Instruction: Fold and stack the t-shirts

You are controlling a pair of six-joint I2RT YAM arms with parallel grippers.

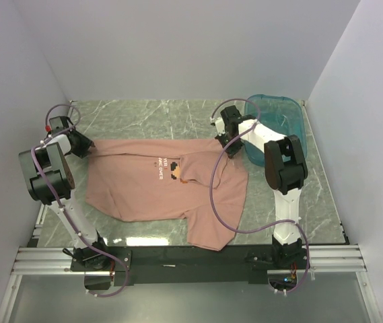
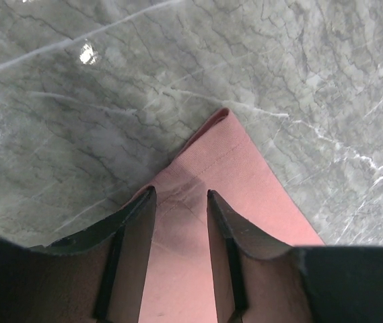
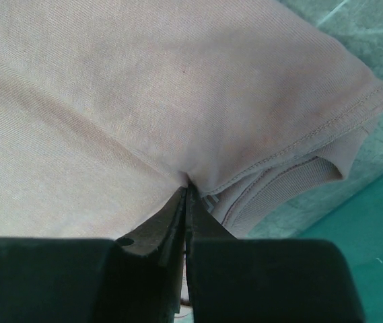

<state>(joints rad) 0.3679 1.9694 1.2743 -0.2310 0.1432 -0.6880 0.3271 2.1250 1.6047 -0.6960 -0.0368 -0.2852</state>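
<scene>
T-shirt [image 1: 144, 192] grip: my right gripper [image 3: 187, 194] has its fingers pressed together, pinching a fold beside a stitched hem.
Left gripper [image 2: 181, 202]: my fingers are spread, with a pink corner lying between them.
Lay: mostly spread out on the table [image 1: 151, 114], print up, between my two arms, its far right part folded over.
Tub [image 1: 279, 114]: teal, far right corner, near my right gripper.

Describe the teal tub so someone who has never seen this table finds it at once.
Start at the grey marbled tabletop and go to its far right corner. There stands a translucent teal plastic tub, just beyond the right edge of the salmon-pink cotton t-shirt. It is the only rigid, see-through container there.
</scene>
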